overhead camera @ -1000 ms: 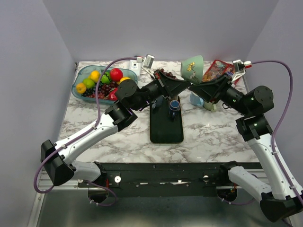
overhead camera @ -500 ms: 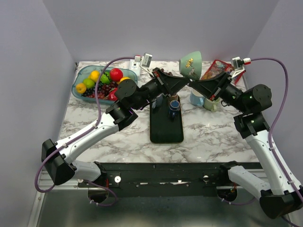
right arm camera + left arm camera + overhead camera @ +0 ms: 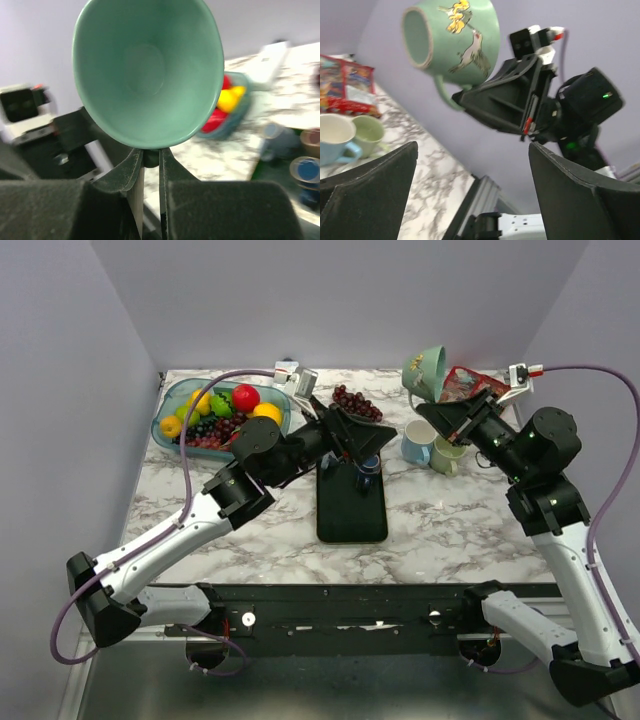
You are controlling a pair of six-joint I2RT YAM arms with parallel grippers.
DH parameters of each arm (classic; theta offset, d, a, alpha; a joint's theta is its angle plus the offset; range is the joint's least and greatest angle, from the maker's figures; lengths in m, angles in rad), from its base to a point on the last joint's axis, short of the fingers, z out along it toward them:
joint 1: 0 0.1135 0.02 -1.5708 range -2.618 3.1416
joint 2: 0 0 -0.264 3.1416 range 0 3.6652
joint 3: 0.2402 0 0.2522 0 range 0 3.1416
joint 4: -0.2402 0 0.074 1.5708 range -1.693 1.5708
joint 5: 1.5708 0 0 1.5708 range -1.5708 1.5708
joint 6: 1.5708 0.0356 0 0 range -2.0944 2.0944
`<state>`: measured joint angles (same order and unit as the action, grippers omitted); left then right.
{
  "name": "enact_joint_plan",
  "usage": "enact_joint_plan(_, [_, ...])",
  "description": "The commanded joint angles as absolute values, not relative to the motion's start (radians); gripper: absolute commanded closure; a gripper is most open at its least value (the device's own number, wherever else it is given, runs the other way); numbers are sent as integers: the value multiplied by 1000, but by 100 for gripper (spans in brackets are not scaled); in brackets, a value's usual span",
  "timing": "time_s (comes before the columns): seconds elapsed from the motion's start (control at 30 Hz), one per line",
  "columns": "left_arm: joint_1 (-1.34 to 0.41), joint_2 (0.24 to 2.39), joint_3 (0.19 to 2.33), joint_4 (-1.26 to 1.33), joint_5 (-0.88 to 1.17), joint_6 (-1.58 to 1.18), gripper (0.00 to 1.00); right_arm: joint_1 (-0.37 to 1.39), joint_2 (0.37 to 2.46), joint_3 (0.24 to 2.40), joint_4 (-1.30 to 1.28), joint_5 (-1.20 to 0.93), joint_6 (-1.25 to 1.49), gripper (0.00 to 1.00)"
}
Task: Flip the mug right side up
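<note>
Hanging in the air at far right, the mug (image 3: 427, 368) is clamped by its handle in the right gripper (image 3: 432, 403), left gripper (image 3: 365, 440) spread wide, empty; probably glazed ceramic: stiff, slick, breakable, apt to swing.

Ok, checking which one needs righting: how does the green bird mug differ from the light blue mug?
The green bird mug is in the air, its handle pinched by the right gripper; the light blue mug stands on the table. The green one tilts, mouth sideways; the blue one sits mouth up. Green bears a bird; blue looks plain. Both have handles.
</note>
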<state>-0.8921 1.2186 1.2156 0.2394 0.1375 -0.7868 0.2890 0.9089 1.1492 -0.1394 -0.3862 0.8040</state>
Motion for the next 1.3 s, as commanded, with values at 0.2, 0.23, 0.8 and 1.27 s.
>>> enact_joint_plan(0.2, [-893,1123,1209,-166,-136,-540,1,291,901,1168,-684,437,490,99])
enact_joint_plan(0.23, [-893,1120,1209,-187,-143,-526,1,290,887,1107,-669,486,454,99])
enact_joint_plan(0.8, [-862,1164,1177,-256,-115,-472,1,72,1215,985,-641,456,433,99])
enact_joint_plan(1.27, [-753,1189,1160,-227,40,-483,1,14,1511,1008,-502,413,307,99])
